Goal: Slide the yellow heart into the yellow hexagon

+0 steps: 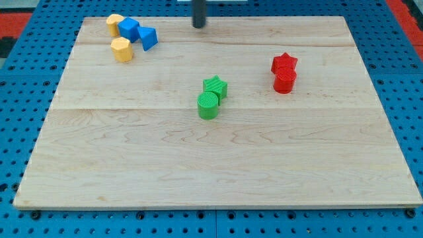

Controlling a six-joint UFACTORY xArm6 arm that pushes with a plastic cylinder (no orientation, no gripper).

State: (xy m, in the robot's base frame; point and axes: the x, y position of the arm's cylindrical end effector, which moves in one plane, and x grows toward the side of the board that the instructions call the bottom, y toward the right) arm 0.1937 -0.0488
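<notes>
Two yellow blocks sit at the board's top left. The upper one (114,24) touches a blue cube (129,28) and looks like the heart. The lower one (121,49) looks like the hexagon and stands a short gap below it. A blue triangle (149,38) lies just right of the cube, between the yellow blocks and my tip. My tip (199,26) is near the board's top edge, at about the height of the upper yellow block and well to the right of the whole cluster. It touches no block.
A green star (215,86) and a green cylinder (208,106) touch each other near the board's middle. A red star (284,63) and a red cylinder (285,81) stand together at the right. The wooden board (218,165) lies on a blue pegboard.
</notes>
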